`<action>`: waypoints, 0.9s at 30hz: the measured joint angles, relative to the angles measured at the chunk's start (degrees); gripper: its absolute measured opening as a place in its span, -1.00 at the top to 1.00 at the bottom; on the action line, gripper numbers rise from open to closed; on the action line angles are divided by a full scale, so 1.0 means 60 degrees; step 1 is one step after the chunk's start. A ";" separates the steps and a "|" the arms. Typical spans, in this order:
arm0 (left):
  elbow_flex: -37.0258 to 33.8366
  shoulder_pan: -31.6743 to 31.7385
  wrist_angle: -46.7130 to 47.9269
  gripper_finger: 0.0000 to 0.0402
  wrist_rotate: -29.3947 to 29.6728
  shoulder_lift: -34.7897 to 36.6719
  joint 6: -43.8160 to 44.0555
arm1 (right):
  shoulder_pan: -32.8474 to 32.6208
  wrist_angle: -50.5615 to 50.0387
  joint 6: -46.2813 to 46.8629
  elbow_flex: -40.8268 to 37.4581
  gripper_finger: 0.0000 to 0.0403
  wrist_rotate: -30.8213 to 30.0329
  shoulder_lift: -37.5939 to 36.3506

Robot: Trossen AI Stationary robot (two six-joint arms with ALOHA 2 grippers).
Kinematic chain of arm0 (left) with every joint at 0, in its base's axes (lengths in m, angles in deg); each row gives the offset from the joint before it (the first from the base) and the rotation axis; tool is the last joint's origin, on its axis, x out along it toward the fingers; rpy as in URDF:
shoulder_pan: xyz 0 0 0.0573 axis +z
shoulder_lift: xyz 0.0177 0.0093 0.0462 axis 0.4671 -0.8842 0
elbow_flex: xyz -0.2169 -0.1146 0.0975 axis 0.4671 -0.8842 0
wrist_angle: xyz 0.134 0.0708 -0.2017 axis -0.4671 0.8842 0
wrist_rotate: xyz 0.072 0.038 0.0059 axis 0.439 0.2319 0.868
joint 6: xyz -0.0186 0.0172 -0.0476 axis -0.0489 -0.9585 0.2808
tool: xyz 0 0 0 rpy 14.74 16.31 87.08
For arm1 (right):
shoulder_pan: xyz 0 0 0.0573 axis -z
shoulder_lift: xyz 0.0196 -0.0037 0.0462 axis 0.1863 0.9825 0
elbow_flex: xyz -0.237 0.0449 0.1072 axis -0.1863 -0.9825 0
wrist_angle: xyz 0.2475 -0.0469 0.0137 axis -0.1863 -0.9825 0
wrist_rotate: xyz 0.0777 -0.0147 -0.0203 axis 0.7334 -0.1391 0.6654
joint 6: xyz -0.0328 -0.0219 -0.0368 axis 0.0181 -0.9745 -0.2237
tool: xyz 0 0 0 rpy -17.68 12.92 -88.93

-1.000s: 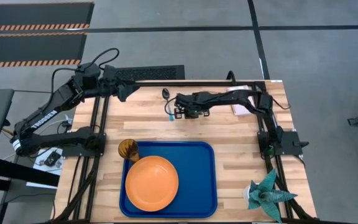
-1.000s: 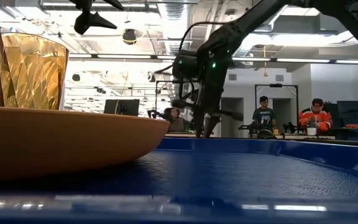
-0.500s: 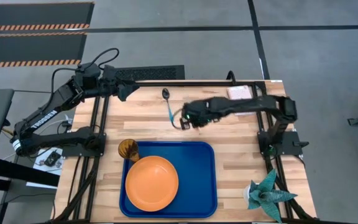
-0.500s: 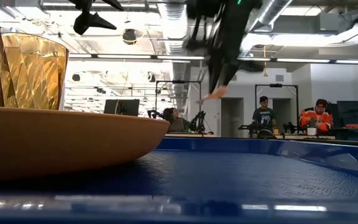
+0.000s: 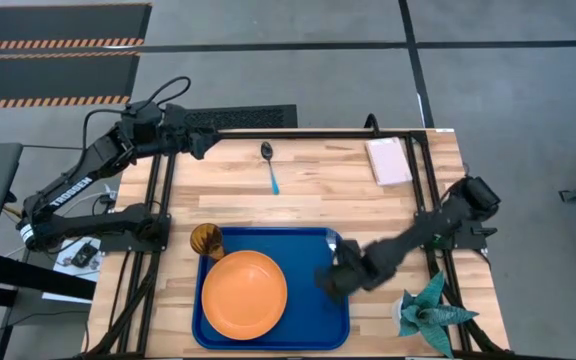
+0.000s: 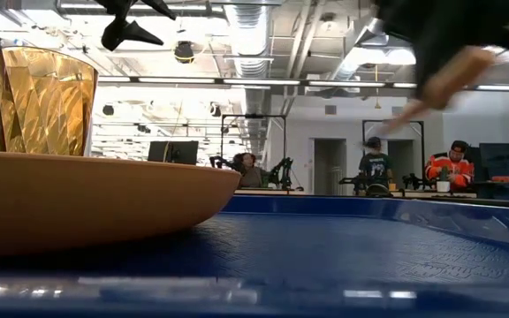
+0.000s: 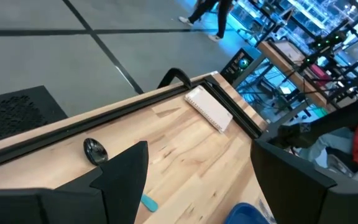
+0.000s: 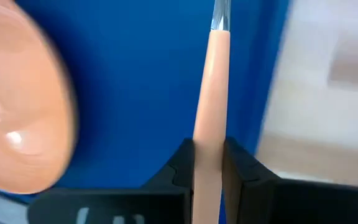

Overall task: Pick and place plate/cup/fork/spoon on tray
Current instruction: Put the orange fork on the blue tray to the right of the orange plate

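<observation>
The blue tray (image 5: 308, 250) lies at the table's near middle. The orange plate (image 5: 244, 294) rests flat in its left half, and the amber cup (image 5: 206, 241) stands upright at its far left corner. My right gripper (image 5: 334, 274) hovers over the tray's right part, shut on the orange-handled fork (image 8: 211, 106), whose tines (image 5: 334, 243) point toward the far edge. The blue-handled spoon (image 5: 270, 166) lies flat on the wood near the far edge. My left gripper (image 5: 200, 143) waits open above the table's far left corner, empty. My right gripper pinches the fork's orange handle (image 8: 207, 146) between its two fingers, on the part away from the tines. The fork runs out ahead along the fingers. In the low view the handle (image 6: 444, 78) slants down from the gripper, lifted clear of the tray.
A pinkish-white block (image 5: 388, 160) lies at the table's far right. A green paper plant (image 5: 428, 312) stands at the near right corner. The tray's right half (image 5: 313, 305) is bare blue. People sit in the room beyond the table (image 6: 376, 166).
My right gripper has risen from the table beside the spoon with the fork and swung toward the near edge, out over the tray's right part. The fork is lifted clear of the wood. The spoon has stayed in place.
</observation>
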 joint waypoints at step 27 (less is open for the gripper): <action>-0.0004 0.0000 0.0362 -0.34 0.0433 -0.0004 0.0090 | -0.1002 0.3561 0.1687 -0.1070 0.69 0.0442 0.1392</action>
